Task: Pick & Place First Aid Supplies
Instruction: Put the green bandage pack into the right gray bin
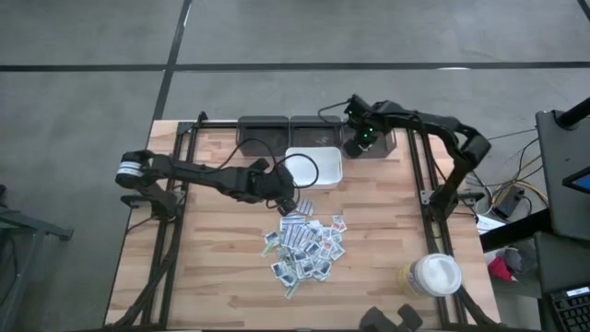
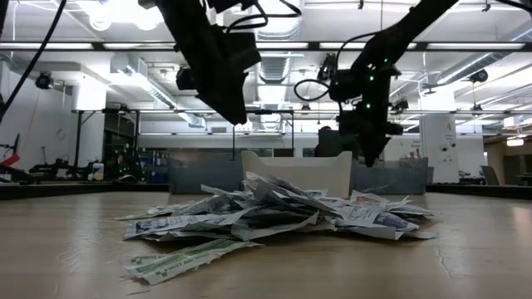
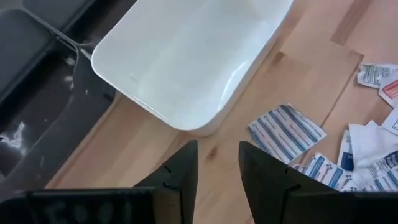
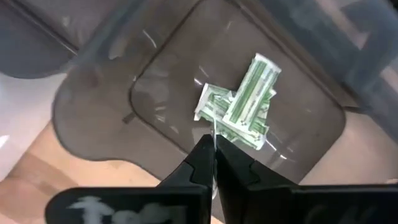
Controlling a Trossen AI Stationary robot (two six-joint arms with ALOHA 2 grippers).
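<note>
The first aid supplies lie in a loose heap on the wood table, near its middle. My left gripper hovers open over bare wood between the heap's far-left packets and the white tray, and holds nothing. My right gripper is shut above a dark bin at the far edge. A thin pale packet shows edge-on between its fingers. A few green-striped packets lie on the bin's floor. My right gripper pinches a thin pale packet between its two fingers, coming from above and pointing down. The packet shows only edge-on as a narrow white line, lifted clear above the dark bin. Which part of it the fingers have cannot be told.
The white tray sits at the far side, between the heap and a row of dark bins. A round white-lidded jar stands near the right near corner. Black frame rails run along both table sides. Bare wood lies left of the heap.
</note>
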